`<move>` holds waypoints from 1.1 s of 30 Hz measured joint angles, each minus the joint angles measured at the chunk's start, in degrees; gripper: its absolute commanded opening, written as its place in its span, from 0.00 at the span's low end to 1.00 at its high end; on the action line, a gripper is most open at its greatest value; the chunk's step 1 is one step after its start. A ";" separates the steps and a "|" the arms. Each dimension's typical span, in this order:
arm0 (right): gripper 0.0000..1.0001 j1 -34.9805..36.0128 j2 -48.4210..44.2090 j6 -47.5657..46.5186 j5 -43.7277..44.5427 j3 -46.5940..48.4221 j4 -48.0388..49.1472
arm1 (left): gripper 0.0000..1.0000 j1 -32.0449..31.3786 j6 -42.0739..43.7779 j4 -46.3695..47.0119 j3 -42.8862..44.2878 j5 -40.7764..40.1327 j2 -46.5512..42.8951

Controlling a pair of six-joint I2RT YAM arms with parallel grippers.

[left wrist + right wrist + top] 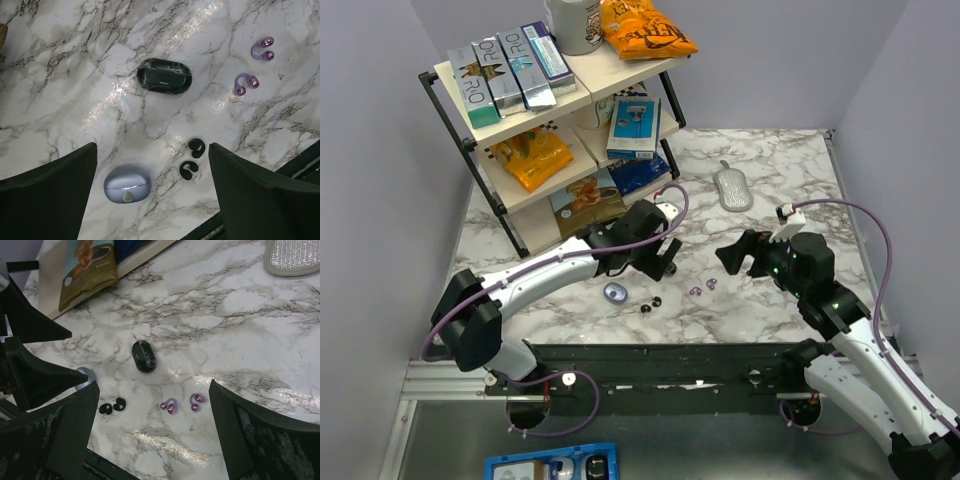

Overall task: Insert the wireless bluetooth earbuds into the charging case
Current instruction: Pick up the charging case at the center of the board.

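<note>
Fingers (50, 190) of the left end effector (152, 155), dark and wedge-shaped, stand spread wide and empty above the glossy, grey-veined marble bench (60, 75). Low between them lies the charging case (127, 183), a smooth lavender-blue oval with its lid shut. Just beside it sit two black ring-like earbuds (187, 170). Farther out rest a shiny black oval case (164, 77) and two translucent purple C-shaped earbuds (240, 90). The right end effector (152, 395) is likewise spread, holding nothing.
</note>
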 measured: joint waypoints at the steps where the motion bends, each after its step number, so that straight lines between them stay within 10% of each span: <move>1: 1.00 0.00 -0.42 0.00 0.00 0.00 -0.09 | 0.99 -0.04 0.59 -0.11 0.26 0.00 0.26; 33: 1.00 0.00 -1.62 0.57 1.42 0.28 -1.53 | 0.99 0.00 7.08 2.73 8.59 1.57 18.99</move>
